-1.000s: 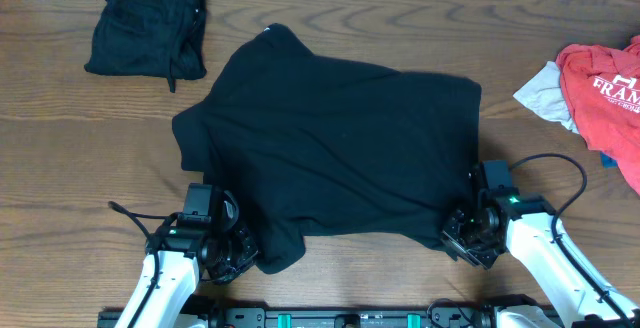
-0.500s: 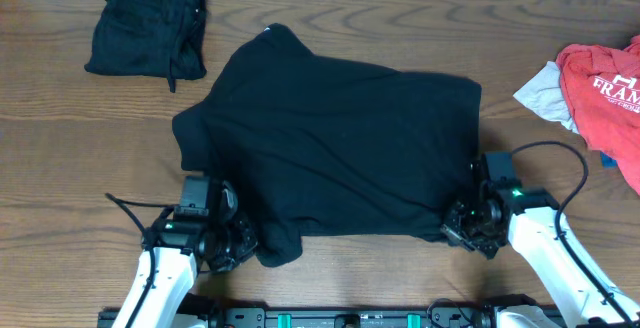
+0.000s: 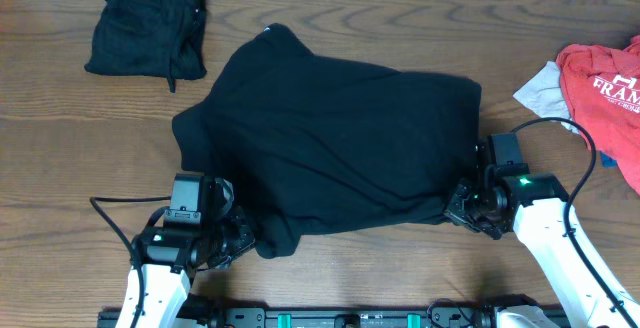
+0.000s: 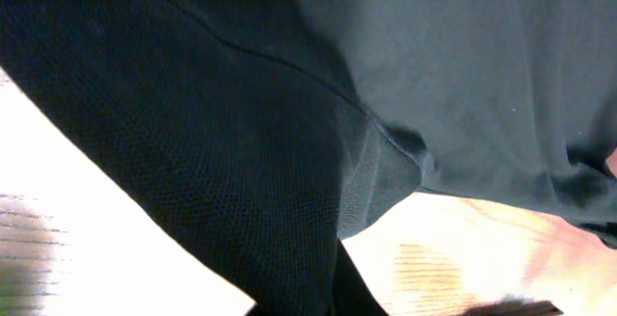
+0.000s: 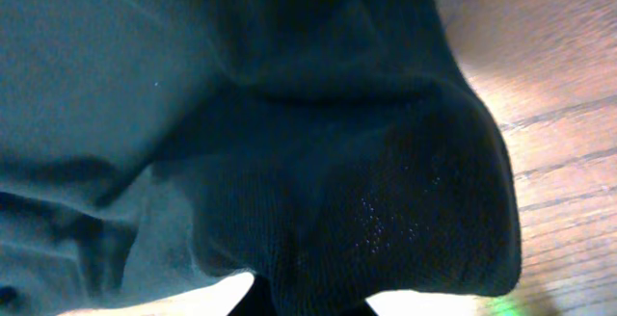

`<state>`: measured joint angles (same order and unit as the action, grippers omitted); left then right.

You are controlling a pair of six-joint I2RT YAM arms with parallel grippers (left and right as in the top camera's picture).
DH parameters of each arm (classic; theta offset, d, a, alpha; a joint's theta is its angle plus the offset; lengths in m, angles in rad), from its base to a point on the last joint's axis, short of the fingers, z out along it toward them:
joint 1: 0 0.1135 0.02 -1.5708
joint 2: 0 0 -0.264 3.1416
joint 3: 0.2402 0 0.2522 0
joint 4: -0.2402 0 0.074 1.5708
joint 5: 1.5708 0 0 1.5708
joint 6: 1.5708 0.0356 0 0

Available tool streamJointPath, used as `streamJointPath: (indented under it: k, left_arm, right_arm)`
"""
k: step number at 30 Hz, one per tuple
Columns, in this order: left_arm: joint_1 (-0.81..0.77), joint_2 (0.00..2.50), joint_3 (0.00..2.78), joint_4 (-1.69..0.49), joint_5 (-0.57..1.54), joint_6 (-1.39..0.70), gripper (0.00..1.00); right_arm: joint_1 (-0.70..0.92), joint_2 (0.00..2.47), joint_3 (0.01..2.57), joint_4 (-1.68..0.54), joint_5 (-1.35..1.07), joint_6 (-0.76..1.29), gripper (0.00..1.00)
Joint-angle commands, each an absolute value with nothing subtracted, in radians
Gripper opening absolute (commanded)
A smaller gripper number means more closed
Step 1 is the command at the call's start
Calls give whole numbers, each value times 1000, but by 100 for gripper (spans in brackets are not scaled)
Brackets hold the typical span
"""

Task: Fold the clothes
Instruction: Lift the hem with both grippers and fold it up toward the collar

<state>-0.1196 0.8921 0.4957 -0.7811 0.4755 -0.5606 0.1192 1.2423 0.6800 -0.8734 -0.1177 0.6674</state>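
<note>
Your left gripper (image 3: 240,243) was pinched shut on the near left corner of the black shirt (image 3: 340,148). Your right gripper (image 3: 462,208) was pinched shut on the near right corner. The shirt lay spread out in the middle of the table (image 3: 70,168). Each pinch looked small. If you pulled one side faster, a corner could slip out and the fold would go crooked. The right arm was near the grey piece (image 3: 540,93) and the red tee (image 3: 605,88), so a wide swing could drag them.

table (image 3: 60,148) bears black top (image 3: 340,148), black bundle (image 3: 148,26), red tee (image 3: 605,98), grey piece (image 3: 543,93).
</note>
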Motion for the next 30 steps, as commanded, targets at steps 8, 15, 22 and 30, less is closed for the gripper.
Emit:
streamJointPath:
  k: [8,15,22,30]
  left_arm:
    - [-119,879,632,-783,380,-498,6]
    - [-119,881,639,-768,273,-497,6]
    - [-119,881,639,-679,187,-497,6]
    - [-119,914,639,-562,163,-493,6]
  right_arm:
    - [69,1232,703,-838,-40,648,1]
    - [47,1232,703,-783,-25,645,1]
    - [46,1232,703,-704,-23,645,1]
    - [46,1232,703,-648,-22,645,8]
